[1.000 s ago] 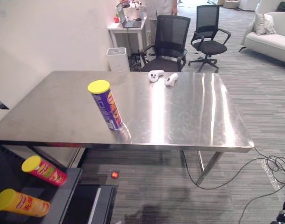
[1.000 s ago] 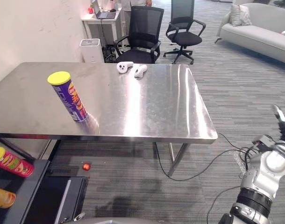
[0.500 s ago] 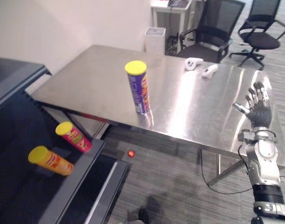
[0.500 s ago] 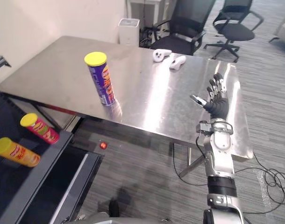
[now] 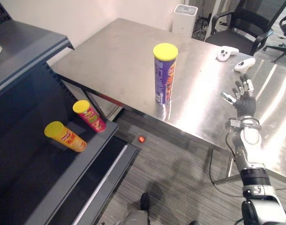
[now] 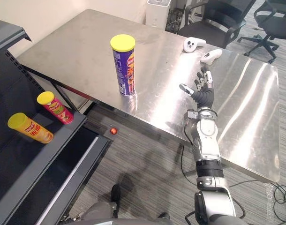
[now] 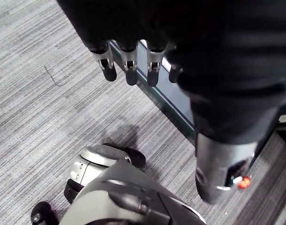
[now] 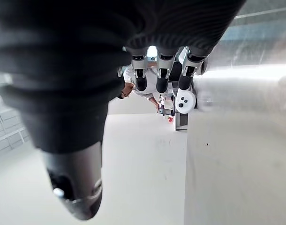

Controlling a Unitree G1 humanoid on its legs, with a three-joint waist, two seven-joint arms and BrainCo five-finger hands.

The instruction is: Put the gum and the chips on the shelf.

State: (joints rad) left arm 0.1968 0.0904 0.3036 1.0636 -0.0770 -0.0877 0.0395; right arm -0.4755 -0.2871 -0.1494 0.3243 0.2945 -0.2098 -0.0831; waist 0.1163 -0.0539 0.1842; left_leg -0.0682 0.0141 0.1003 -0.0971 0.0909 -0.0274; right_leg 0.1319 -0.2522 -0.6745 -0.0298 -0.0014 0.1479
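The purple chips can [image 5: 165, 72] stood upright near the table's [image 5: 115, 51] front edge. The right hand [image 5: 246, 104] hovered well apart from it, fingers spread. The left hand [image 7: 130, 70] hung with its fingers straight.

You note: chips can [image 5: 164, 75] purple, yellow lid. Shelf [image 5: 35, 187] black; its red can [image 5: 90, 116] and orange can [image 5: 67, 137] yellow-lidded. Table [image 5: 110, 51] brushed silver. Carpet [image 5: 180, 187] grey, striped.

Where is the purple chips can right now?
In the left eye view the purple chips can stands upright on the steel table near its front edge, left of the open right hand and apart from it.
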